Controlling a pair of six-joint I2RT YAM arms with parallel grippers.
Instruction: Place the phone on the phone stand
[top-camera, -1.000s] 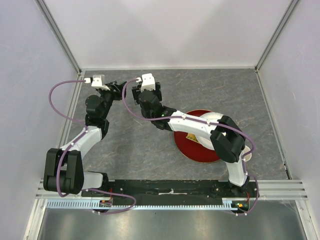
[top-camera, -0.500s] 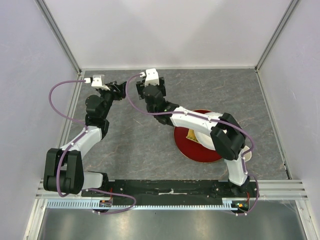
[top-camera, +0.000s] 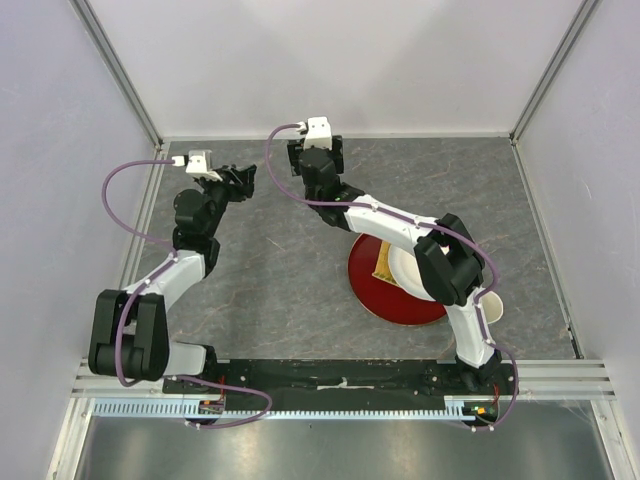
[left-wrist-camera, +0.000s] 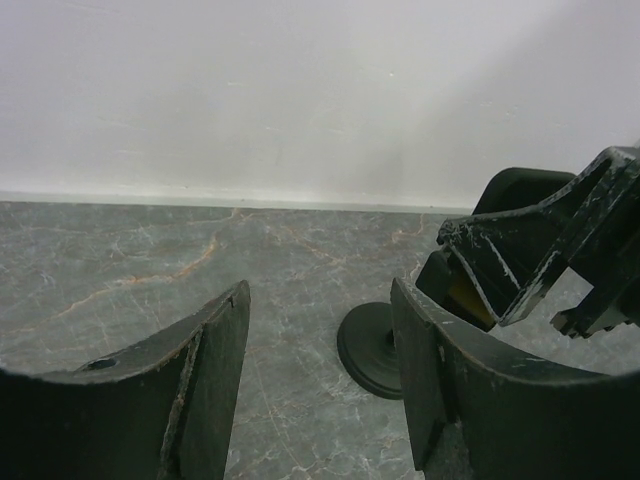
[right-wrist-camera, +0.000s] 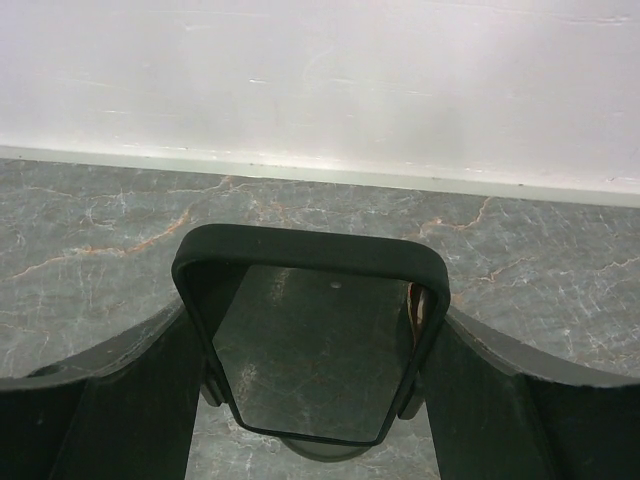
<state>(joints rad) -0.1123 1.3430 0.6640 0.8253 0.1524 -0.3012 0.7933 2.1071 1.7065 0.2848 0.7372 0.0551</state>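
My right gripper (top-camera: 318, 168) is at the back of the table, shut on the phone (right-wrist-camera: 310, 350), a glossy black slab held by its two side edges between the fingers (right-wrist-camera: 140, 380). The phone stand's round disc base (left-wrist-camera: 372, 350) rests on the table just right of my left gripper (left-wrist-camera: 320, 292). Its edge also peeks out below the phone in the right wrist view (right-wrist-camera: 322, 452). The stand's post and clamp head are hidden. My left gripper (top-camera: 240, 180) is open and empty, beside the base without touching it. The right gripper's fingers (left-wrist-camera: 520, 250) hang above the base.
A red plate (top-camera: 375, 300) with a white dish (top-camera: 410, 272) and a yellow item (top-camera: 383, 265) lies right of centre. A pale cup (top-camera: 492, 308) stands by the right arm. The white back wall (right-wrist-camera: 320, 80) is close behind both grippers.
My right gripper has carried the phone toward the back wall and to the right, over the stand. My left gripper has stayed about where it was, open.
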